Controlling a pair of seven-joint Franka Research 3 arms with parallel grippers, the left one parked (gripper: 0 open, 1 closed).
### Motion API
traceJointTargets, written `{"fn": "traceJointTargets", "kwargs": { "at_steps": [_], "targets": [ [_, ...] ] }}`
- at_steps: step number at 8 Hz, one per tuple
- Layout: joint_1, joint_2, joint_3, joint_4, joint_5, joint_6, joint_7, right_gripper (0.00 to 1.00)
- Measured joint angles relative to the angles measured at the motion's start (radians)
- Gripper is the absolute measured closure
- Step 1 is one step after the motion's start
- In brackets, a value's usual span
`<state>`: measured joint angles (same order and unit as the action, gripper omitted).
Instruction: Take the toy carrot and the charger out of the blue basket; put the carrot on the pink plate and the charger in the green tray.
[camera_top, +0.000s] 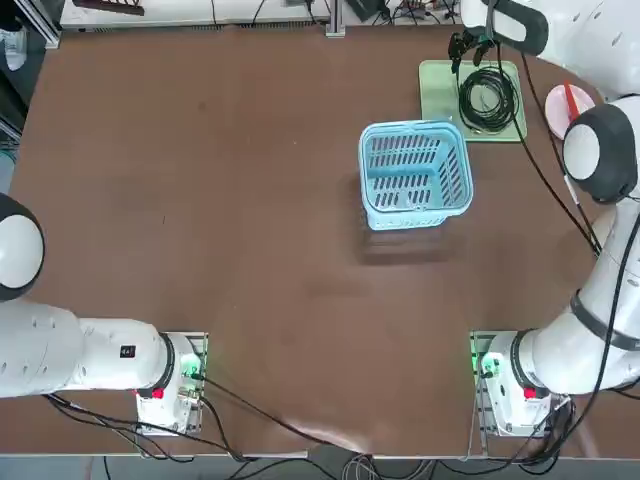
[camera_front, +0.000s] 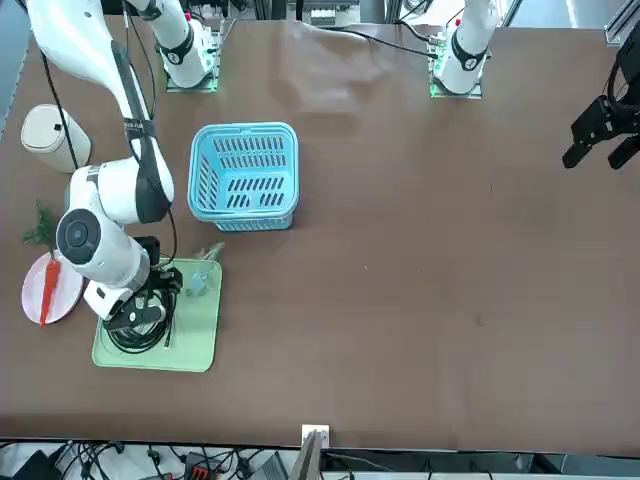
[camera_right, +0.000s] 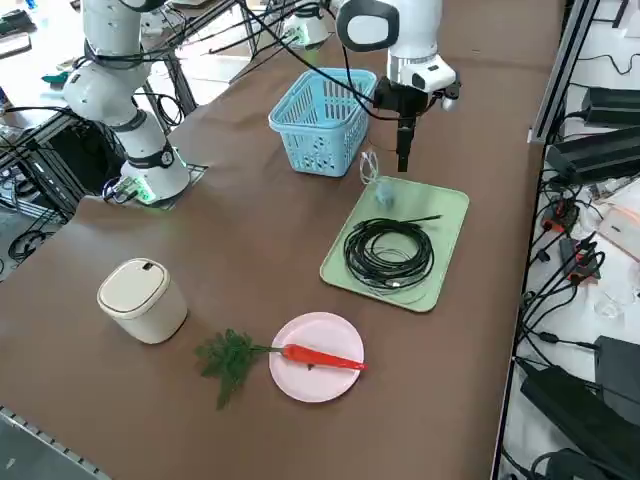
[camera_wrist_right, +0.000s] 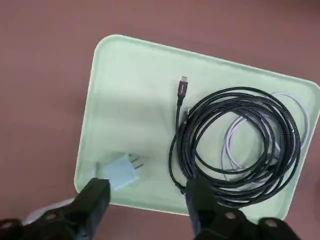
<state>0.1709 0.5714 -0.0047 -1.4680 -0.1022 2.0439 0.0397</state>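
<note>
The charger (camera_wrist_right: 122, 171), a small pale plug block, lies in the green tray (camera_wrist_right: 130, 90) beside a coiled black cable (camera_wrist_right: 235, 145). My right gripper (camera_wrist_right: 147, 200) hovers well above the tray's basket-side end, open, with nothing between its fingers; in the side view the gripper (camera_right: 404, 163) hangs over the tray (camera_right: 450, 215). The toy carrot (camera_right: 320, 357) rests on the pink plate (camera_right: 300, 385), its green tuft (camera_right: 228, 357) spilling off onto the table. The blue basket (camera_top: 412, 128) stands near the tray (camera_top: 435, 85) and looks empty.
A white cylindrical container (camera_right: 142, 298) stands near the plate at the table's right side. The table's far edge runs close behind the tray and plate. Loose cables lie on the floor beyond it.
</note>
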Motion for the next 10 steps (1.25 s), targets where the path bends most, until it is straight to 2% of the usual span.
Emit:
{"fn": "traceJointTargets", "kwargs": {
  "at_steps": [4, 7, 8, 10],
  "targets": [
    [-0.033, 0.0, 0.0, 0.003, 0.0, 0.025, -0.047, 0.0],
    [-0.044, -0.015, 0.0, 0.066, 0.028, 0.029, -0.051, 0.0],
    [-0.046, -0.046, 0.0, 0.085, 0.053, 0.009, -0.051, 0.0],
    [-0.062, -0.158, -0.002, 0.106, 0.074, -0.138, -0.051, 0.0]
  ]
}}
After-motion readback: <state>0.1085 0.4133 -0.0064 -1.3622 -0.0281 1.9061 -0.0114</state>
